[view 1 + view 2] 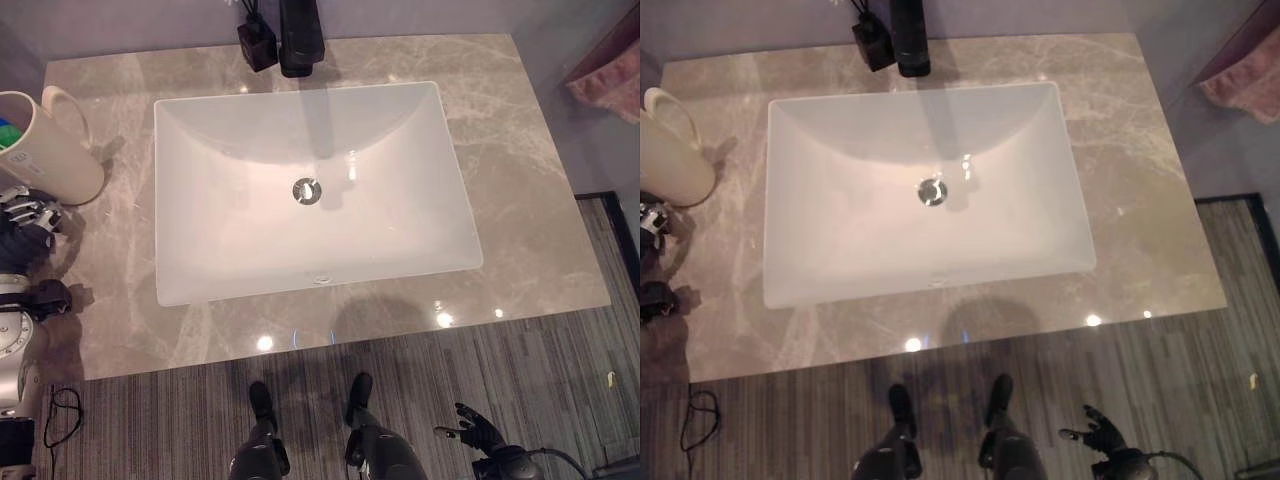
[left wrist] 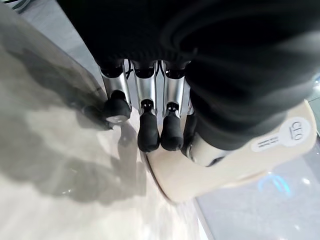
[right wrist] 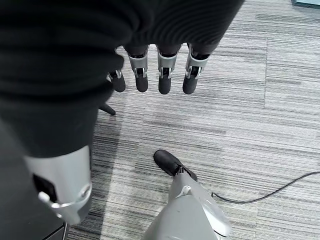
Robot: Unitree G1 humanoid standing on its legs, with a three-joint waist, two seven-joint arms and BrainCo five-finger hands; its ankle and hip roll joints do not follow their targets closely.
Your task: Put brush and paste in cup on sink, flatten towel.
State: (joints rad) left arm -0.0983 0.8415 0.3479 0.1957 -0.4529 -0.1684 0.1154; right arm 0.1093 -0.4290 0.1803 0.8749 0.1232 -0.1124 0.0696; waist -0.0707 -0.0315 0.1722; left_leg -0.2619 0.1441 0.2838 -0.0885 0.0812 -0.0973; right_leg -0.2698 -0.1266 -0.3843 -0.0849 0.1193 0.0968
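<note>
A cream cup (image 1: 40,145) with a handle stands on the grey marble counter (image 1: 540,220) at its left end, just beside the left edge of the white rectangular sink (image 1: 310,190). Something green and blue shows inside the cup's mouth, but it is too small to tell what it is. The left hand (image 1: 25,222) rests at the counter's left edge, just in front of the cup; in its wrist view the fingers (image 2: 147,132) are curled nearly shut over the marble, their dark tips close to the cup's base, holding nothing. The right hand (image 1: 478,432) hangs low beside the robot over the striped floor (image 1: 560,400), well apart from the counter, its fingers (image 3: 165,82) straight and spread, holding nothing. A black tap (image 1: 298,40) stands behind the sink, with a small dark holder (image 1: 256,42) just beside it. A pink towel (image 1: 608,78) lies off the counter's far right corner.
</note>
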